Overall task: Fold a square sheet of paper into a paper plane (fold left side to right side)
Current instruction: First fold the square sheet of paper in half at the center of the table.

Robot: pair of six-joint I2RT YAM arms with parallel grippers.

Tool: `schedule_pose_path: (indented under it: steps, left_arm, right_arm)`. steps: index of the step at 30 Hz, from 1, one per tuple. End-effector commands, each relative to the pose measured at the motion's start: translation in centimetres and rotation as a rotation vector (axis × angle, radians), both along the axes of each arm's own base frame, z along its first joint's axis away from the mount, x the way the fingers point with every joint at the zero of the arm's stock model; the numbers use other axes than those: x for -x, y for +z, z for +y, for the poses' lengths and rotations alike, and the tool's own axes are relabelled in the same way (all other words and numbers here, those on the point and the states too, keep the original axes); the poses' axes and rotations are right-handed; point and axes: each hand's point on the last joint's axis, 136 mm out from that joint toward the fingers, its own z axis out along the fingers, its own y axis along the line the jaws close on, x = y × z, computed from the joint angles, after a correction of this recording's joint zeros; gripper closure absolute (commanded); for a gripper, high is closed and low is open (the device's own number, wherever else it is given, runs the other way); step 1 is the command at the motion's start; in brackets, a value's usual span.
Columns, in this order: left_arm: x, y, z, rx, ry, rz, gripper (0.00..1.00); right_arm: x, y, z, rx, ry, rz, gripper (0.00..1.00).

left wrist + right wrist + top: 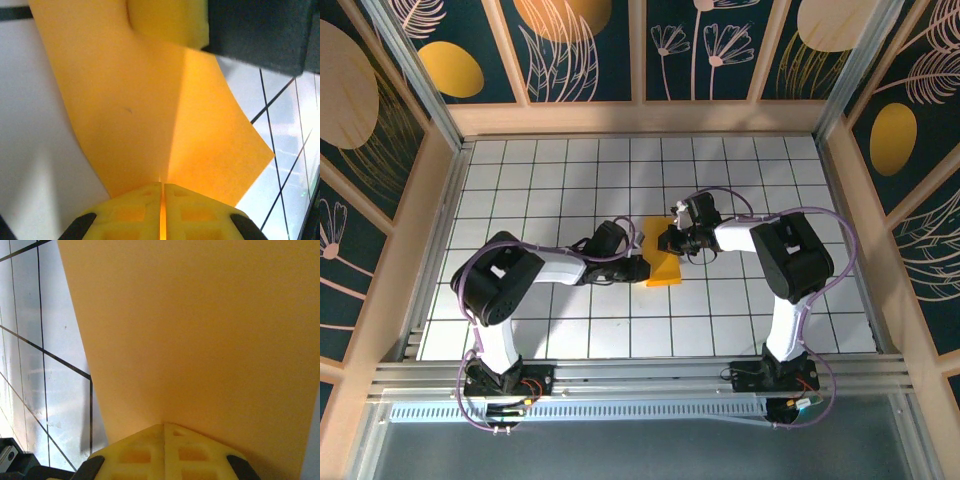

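Square sheet of paper [666, 272], clamped in right gripper, not yet in left gripper [162, 192]

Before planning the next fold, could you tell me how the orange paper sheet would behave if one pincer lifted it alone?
Probably floppy: the paper sheet bows in a curve beyond the left pincer. Likely light: an edge pinch by the right pincer alone seems to hold it. Its sharp shade line suggests easy creasing.

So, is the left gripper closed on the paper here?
Not yet: the left gripper has its yellow fingers still slightly apart at the edge of the orange paper.
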Motion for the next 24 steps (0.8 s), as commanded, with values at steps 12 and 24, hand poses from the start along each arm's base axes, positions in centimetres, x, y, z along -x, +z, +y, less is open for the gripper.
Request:
schedule_pose_path:
  steps: [12,24]
  left_arm:
    - [7.3,-3.8,2.5,-0.112,-0.142,0.166,0.90]
    - [8.5,-3.8,3.3,-0.133,-0.156,0.172,0.90]
  right_arm:
    - [2.2,-4.4,-2.8,0.150,-0.035,0.100,1.00]
    - [2.2,-4.4,-2.8,0.151,-0.035,0.099,1.00]
